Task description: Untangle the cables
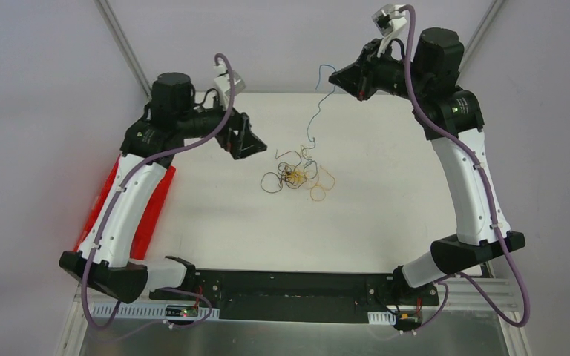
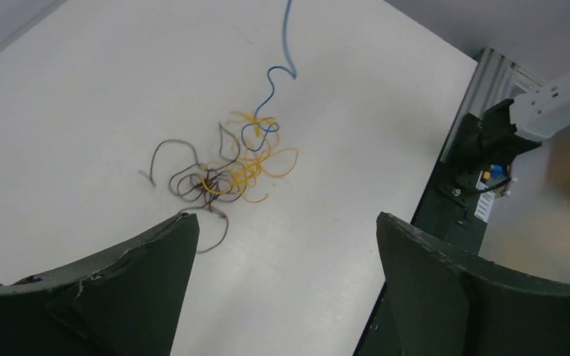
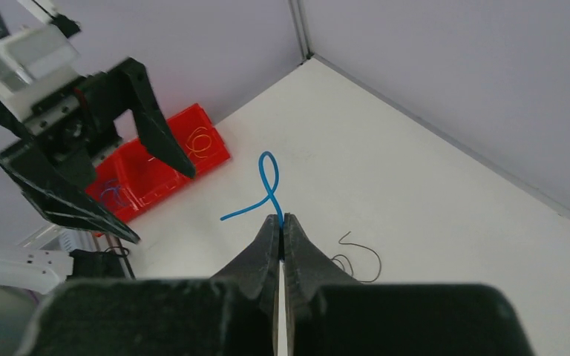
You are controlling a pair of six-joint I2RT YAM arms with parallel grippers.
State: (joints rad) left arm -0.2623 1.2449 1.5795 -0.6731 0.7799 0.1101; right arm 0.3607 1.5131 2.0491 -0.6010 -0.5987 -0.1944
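A tangle of thin black (image 1: pixel 273 180) and orange-yellow (image 1: pixel 319 191) cables lies mid-table; it also shows in the left wrist view (image 2: pixel 226 174). The blue cable (image 1: pixel 314 115) rises from the tangle up to my right gripper (image 1: pixel 358 83), which is raised at the far side and shut on the cable short of its free end (image 3: pixel 269 174). My left gripper (image 1: pixel 256 144) is open and empty, hovering left of the tangle; its fingers (image 2: pixel 148 259) frame bare table just short of a black loop.
A red bin (image 1: pixel 104 196) sits at the table's left edge under the left arm; in the right wrist view the red bin (image 3: pixel 159 167) holds coiled wires. The black base rail (image 1: pixel 297 285) runs along the near edge.
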